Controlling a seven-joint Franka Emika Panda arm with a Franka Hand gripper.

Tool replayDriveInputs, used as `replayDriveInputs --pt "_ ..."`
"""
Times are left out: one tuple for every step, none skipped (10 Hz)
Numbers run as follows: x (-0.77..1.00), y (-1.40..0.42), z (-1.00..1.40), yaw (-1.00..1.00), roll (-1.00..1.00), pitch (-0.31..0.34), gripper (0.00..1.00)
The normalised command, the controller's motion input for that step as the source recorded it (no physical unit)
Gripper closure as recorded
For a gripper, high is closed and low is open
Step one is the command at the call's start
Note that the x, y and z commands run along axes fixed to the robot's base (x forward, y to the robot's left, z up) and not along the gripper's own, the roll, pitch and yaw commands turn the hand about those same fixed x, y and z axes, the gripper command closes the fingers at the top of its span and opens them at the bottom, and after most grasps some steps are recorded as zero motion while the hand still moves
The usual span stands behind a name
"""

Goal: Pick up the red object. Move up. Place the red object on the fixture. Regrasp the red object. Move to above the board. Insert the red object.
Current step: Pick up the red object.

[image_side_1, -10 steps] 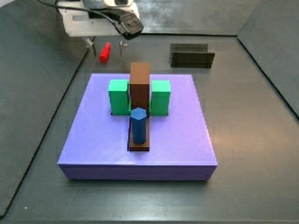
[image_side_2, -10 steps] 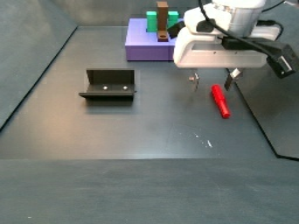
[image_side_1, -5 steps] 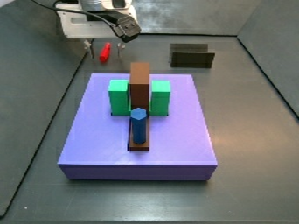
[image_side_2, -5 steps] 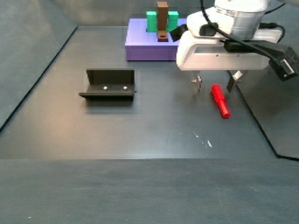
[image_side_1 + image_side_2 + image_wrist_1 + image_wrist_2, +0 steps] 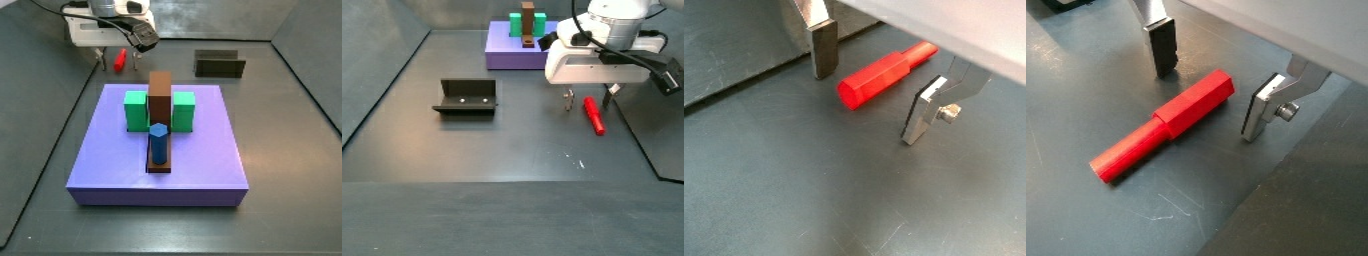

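The red object (image 5: 885,75) is a short red peg lying flat on the dark floor; it also shows in the other wrist view (image 5: 1164,124) and in both side views (image 5: 119,59) (image 5: 593,115). My gripper (image 5: 871,92) is open and empty, low over the peg's thicker end, with one finger on each side and gaps to both; it shows in the other wrist view (image 5: 1209,88) too. The fixture (image 5: 466,96) stands apart on the floor, also seen in a side view (image 5: 219,64). The board (image 5: 160,150) carries green blocks, a brown bar and a blue peg.
The floor's raised side walls (image 5: 382,90) border the work area. A dark seam line (image 5: 643,140) runs across the floor close to the peg.
My gripper has barely moved, and its open fingers still straddle the red peg's thick end. The peg has not moved.
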Motion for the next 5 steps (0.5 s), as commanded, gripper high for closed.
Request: replayDriveInputs --pt "0.0 0.0 0.0 0.0 0.0 0.0 0.0" --pt "0.0 0.0 0.0 0.0 0.0 0.0 1.0" --pt "0.0 0.0 0.0 0.0 0.0 0.0 1.0" --pt "0.0 0.0 0.0 0.0 0.0 0.0 1.0" --pt "0.0 0.0 0.0 0.0 0.0 0.0 1.0"
